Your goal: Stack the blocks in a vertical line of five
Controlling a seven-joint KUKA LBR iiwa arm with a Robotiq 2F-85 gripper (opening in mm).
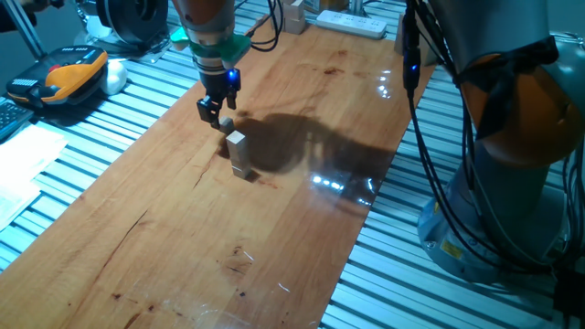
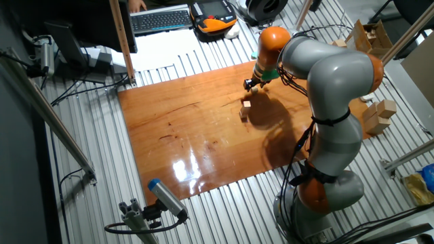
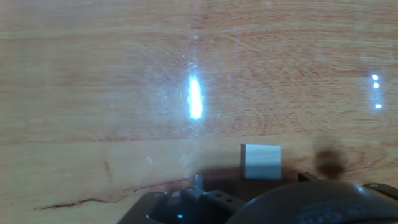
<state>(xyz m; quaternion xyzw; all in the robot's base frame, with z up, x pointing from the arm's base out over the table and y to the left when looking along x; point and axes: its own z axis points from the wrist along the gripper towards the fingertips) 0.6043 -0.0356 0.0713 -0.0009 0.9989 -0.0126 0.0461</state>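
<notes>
stack (image 1: 239, 153) near table (image 1: 183, 247) centre, perhaps three blocks high | your fingers (image 1: 213, 111) at its 11 o'clock pinch another block (image 1: 226, 122), I think | you've about two left

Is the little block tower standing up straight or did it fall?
Standing. The stack is upright on the table, beside the gripper.
</notes>
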